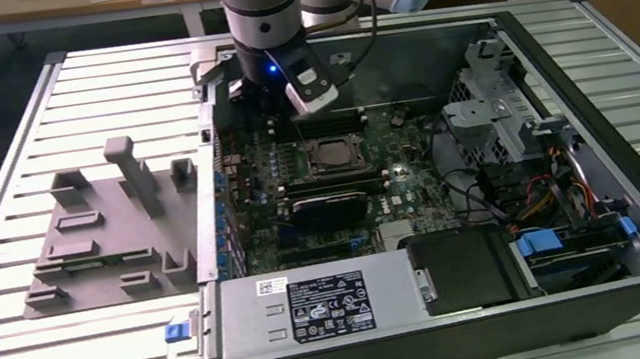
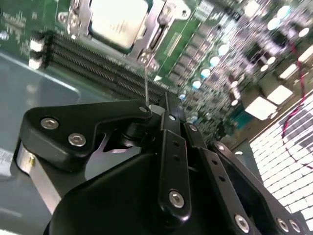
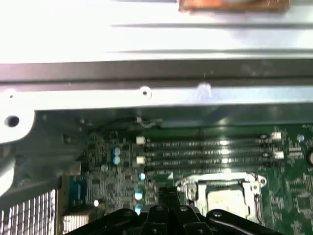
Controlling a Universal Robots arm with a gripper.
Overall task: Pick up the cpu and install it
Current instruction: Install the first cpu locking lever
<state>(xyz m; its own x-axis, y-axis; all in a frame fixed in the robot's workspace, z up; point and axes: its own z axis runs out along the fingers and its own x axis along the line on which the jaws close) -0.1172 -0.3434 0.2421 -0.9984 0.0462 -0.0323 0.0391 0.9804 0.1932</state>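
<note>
The black robot hand [image 1: 285, 101], upper centre of the exterior view, hangs over the memory slots [image 1: 331, 122] of the green motherboard [image 1: 396, 146] inside the open black computer case [image 1: 609, 114]; its fingers [image 2: 168, 147] are pressed together, holding nothing. The small square silvery cpu [image 1: 331, 154] lies in its metal-framed socket at mid-frame, just beside the hand. A grey plastic plate with upright blocks [image 1: 105, 236] rests at left on the slatted tabletop [image 1: 21, 358].

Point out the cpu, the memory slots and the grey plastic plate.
cpu [image 1: 331, 154]: exterior view, on its metal top, seated in the motherboard socket.
memory slots [image 3: 205, 152]: first wrist view, on the middle of the long dark rows.
grey plastic plate [image 1: 102, 264]: exterior view, on its flat base among the upright blocks.
</note>
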